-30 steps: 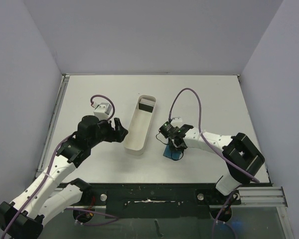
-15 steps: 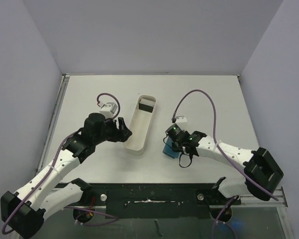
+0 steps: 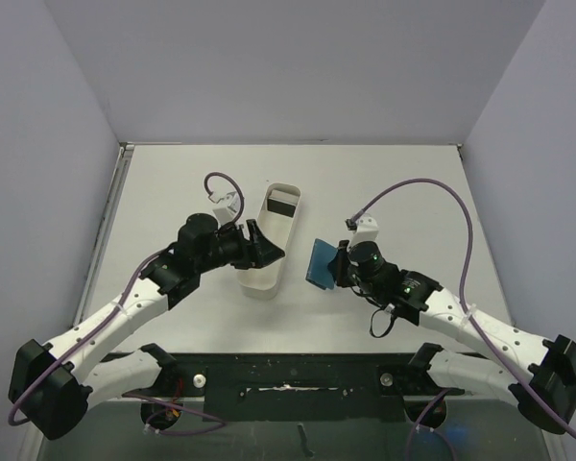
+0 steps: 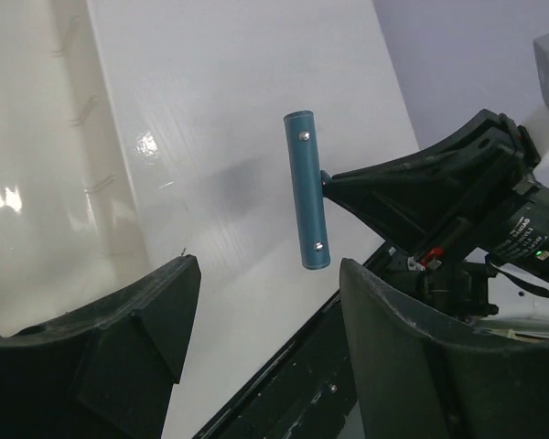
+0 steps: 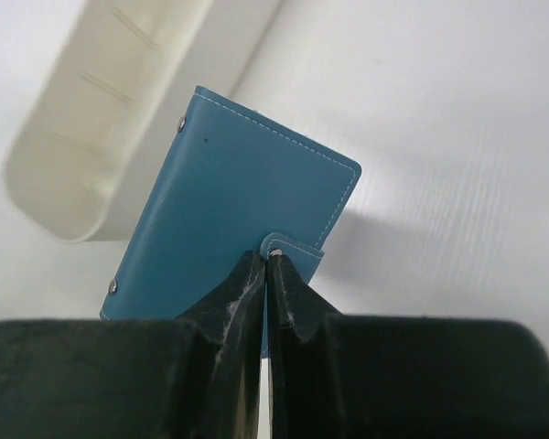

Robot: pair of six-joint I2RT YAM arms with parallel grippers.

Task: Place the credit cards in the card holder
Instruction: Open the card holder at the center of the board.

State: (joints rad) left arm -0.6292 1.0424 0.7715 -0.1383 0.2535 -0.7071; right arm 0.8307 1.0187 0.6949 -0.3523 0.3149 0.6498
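The card holder [image 3: 319, 261] is now raised off the worktop [image 3: 413, 192], pinched by the right end effector [image 5: 267, 261]; left end effector [image 4: 267, 279] gapes empty; opening looks next.

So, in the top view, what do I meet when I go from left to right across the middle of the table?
white tray → card holder → right gripper, which is shut on the card holder's edge.

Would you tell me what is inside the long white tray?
A dark card sits at the far end of the tray; the left gripper hides part of the near half.
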